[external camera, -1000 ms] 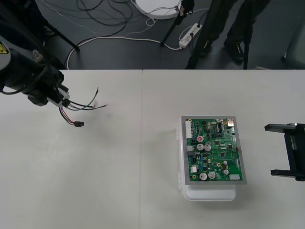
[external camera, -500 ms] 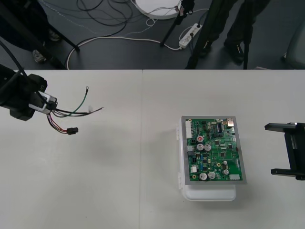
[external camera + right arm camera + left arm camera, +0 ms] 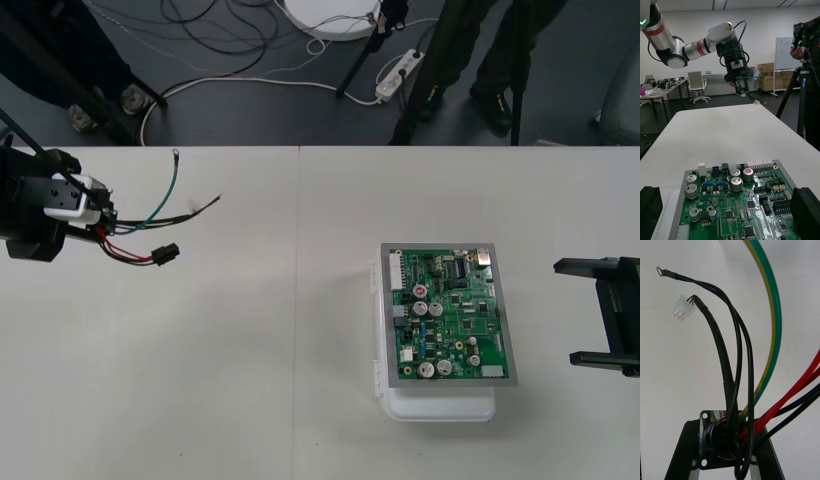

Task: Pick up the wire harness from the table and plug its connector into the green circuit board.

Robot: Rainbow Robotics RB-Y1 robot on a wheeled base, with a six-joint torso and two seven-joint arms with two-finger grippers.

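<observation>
Near, right of centre: green circuit board (image 3: 450, 315) on white base (image 3: 440, 405). At right edge: right gripper (image 3: 566, 313), fingers spread wide. Far left: left gripper (image 3: 80, 212) pinching wire harness (image 3: 150, 220) by socket (image 3: 720, 433), black plug (image 3: 165, 254) hanging rightward.

Soft, even light falls from overhead on the pale counter (image 3: 300, 400), bright but without hard glare, while the floor (image 3: 250, 115) beyond its far edge stays dim. The wire harness (image 3: 150, 218) throws barely any shadow on the near-white surface. Small highlights glint on its metal socket (image 3: 717, 427) and on the green circuit board (image 3: 450, 315).
</observation>
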